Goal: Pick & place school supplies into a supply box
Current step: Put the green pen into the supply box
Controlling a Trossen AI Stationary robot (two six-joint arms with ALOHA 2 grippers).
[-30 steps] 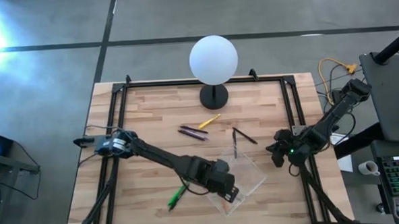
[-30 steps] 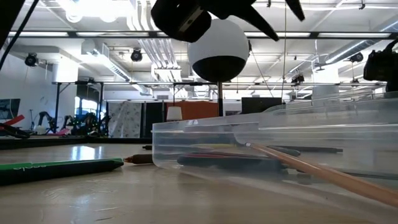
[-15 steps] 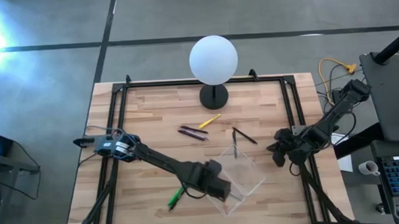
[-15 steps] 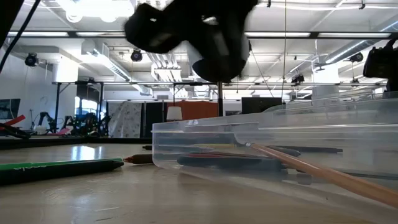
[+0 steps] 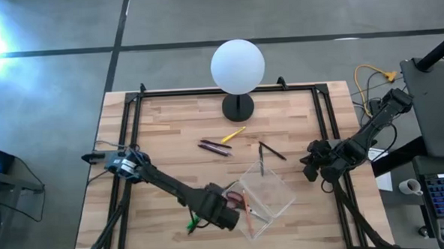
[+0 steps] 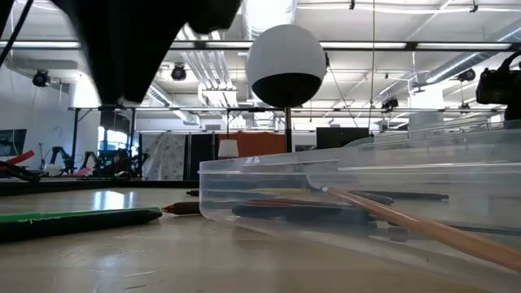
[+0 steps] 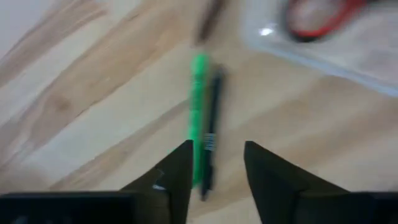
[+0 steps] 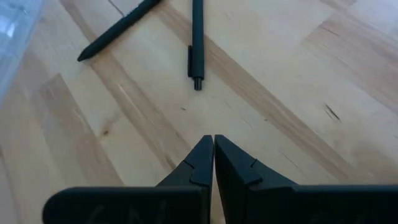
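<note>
The clear supply box (image 5: 267,201) stands near the table's front, with the red-handled scissors (image 5: 236,200) lying in it. To its left, a green marker (image 5: 195,221) and a dark pen (image 7: 211,130) lie side by side on the wood. My left gripper (image 7: 216,165) hovers above their near ends, pointing down, open, its fingers clear of both. A yellow pencil (image 5: 234,134) and purplish pens (image 5: 215,147) lie at mid table. My right gripper (image 8: 213,146) waits shut at the right, near two dark pens (image 8: 196,43).
A white globe lamp (image 5: 237,64) on a black base stands at the far middle. A black frame (image 5: 135,113) runs along the table's sides. In the low view a tan stick (image 6: 407,221) slants out at the box wall (image 6: 269,191). Bare wood lies at the near left.
My left gripper has gone from over the box toward the table's left edge and a little down, tipping until it points straight down over the green marker. The red scissors, which the gripper covered before, now show in the box.
</note>
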